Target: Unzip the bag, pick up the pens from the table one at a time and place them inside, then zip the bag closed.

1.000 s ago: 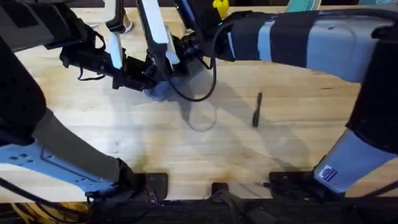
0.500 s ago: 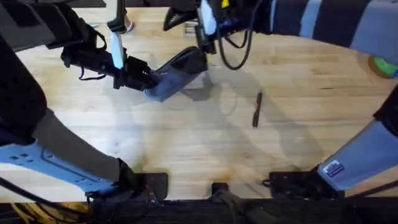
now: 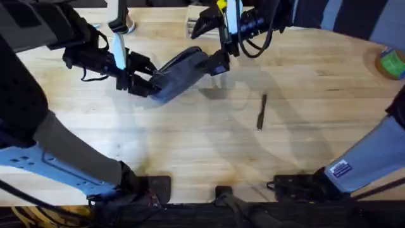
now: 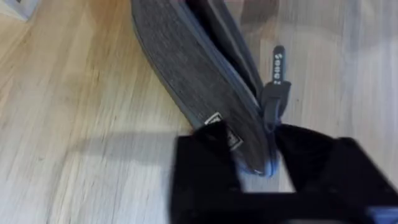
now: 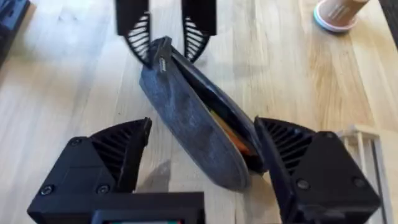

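Left gripper [image 3: 144,81] opening around the bag's [image 3: 180,71] near end. Right gripper [image 5: 202,155] open, fingers straddling the far end, not gripping. Bag already unzipped. Pen [image 3: 261,111] lies on the table [image 3: 190,145], well right of the bag. Risk: right closes on fabric rather than the zipper pull [image 4: 276,70] and drags the bag. Versus 0.5 s ago: right has moved across to the bag's far end.

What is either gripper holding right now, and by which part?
The left gripper is letting go of the bag at one end. The right gripper is open around the other end.
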### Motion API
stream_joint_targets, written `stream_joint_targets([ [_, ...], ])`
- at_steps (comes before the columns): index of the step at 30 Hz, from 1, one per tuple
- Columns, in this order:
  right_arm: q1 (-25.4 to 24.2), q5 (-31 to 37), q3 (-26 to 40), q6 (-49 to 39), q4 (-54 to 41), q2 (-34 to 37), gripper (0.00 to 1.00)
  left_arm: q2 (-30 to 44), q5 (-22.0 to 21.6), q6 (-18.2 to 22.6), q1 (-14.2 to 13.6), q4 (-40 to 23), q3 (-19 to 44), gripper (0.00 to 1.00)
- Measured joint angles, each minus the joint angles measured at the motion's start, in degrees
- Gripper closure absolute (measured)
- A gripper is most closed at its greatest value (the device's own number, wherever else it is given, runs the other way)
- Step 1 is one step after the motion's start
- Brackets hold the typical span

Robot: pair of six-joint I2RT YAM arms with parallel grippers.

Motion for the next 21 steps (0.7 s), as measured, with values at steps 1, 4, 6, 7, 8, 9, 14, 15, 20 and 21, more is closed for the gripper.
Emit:
stream_joint_targets([
  [1,-0.1,0.4,0.0,1.3,0.0,0.0,0.008,0.0,0.0,0.0,-0.1,0.0,0.0,0.394],
  [4,-0.1,3.4,0.6,7.5,-1.0,0.0,0.008,0.0,0.1,-0.1,-0.3,-0.1,0.0,0.028],
  [6,-0.1,5.4,2.0,10.9,-3.6,0.0,0.008,0.0,0.2,-0.1,-0.4,0.0,0.0,0.010],
  [7,-0.1,6.1,3.0,12.1,-5.0,0.0,0.008,0.0,0.2,-0.1,-0.4,0.0,0.0,0.008],
  [8,-0.1,6.7,4.2,13.1,-6.4,0.0,0.008,0.0,0.2,-0.1,-0.4,0.0,0.0,0.008],
  [9,-0.1,7.0,5.3,13.9,-7.3,0.0,0.008,0.0,0.2,-0.1,-0.4,0.0,0.0,0.008],
  [14,0.2,8.3,11.8,14.7,-11.0,0.0,0.008,0.0,0.4,-0.1,-0.3,0.2,0.0,0.007],
  [15,0.5,9.0,13.3,14.1,-12.5,0.0,0.008,0.0,0.5,-0.1,-0.3,-0.2,0.1,0.007],
  [20,3.0,15.0,19.9,8.3,-20.0,0.0,0.008,0.0,0.8,-0.1,2.2,-5.5,4.0,0.006],
  [21,3.7,16.5,21.1,6.4,-20.7,0.0,0.008,0.0,1.0,-0.1,3.1,-6.8,5.5,0.006],
])
